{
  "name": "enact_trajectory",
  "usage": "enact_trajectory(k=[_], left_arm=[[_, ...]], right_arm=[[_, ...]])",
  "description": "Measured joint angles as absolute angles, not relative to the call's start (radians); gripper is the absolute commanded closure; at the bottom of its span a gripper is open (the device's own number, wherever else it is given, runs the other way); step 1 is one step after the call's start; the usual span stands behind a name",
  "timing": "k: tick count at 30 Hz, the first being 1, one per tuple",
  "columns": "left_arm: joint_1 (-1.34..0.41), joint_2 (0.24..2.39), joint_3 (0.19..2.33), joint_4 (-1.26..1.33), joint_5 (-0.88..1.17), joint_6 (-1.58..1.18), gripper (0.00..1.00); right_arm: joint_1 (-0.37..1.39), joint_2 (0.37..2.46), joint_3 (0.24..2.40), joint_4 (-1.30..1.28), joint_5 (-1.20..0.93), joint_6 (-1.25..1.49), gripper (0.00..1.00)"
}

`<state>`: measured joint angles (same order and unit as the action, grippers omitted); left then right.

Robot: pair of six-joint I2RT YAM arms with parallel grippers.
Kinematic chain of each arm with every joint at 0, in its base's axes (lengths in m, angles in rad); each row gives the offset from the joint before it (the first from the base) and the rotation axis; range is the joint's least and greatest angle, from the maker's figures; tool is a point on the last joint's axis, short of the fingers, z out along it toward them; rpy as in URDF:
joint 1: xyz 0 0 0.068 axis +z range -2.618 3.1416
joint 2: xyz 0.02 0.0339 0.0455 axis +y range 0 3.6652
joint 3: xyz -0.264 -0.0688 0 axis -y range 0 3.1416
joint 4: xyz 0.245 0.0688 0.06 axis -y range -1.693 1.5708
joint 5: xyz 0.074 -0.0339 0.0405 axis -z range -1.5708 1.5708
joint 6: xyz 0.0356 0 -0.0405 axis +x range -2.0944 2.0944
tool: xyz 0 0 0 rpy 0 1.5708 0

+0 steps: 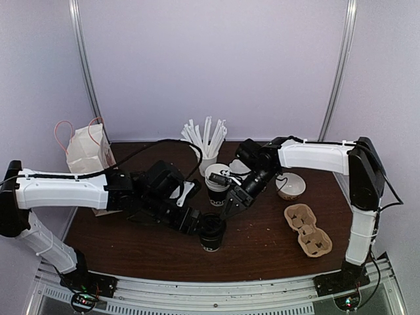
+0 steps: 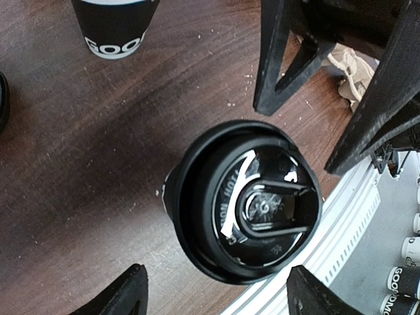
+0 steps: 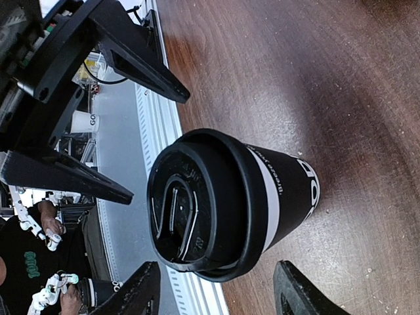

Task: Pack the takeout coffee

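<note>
**Operator:** Where is the takeout coffee (image 1: pixel 211 231)?

**Technician:** It stands upright on the brown table (image 1: pixel 262 252), near the front edge. The left gripper (image 1: pixel 195 222) is on its left and the right gripper (image 1: pixel 231 202) is behind it to the right. In each wrist view the cup sits just beyond the fingertips, in line with the gap and clear of them.

**Operator:** Finger state?

**Technician:** The left fingers (image 2: pixel 131 292) are spread wide and the right fingers (image 3: pixel 141 292) are apart. Neither pair holds anything.

**Operator:** Obscured areas?

**Technician:** Each wrist view cuts off its own fingers at the lower edge. From above, the black fingers merge with the black cup. The side lettering curves out of sight. A second black cup (image 2: pixel 115 26) shows only "GOO".

**Operator:** Materials?

**Technician:** The cup has a matte paper wall with a white band. Its glossy moulded plastic lid (image 2: pixel 249 210) has a raised rim. The tabletop has a wood grain.
</note>
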<state>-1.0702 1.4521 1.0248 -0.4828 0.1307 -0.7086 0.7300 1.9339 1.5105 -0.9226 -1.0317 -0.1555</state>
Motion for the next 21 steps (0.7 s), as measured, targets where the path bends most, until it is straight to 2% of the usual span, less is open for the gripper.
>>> enact_trajectory(k=[21], left_arm=[[-0.966, 1.555, 1.095, -0.433, 0.211, -0.575, 0.28]], right_arm=[[0.73, 1.814, 1.388, -0.903, -1.025, -0.159, 0.39]])
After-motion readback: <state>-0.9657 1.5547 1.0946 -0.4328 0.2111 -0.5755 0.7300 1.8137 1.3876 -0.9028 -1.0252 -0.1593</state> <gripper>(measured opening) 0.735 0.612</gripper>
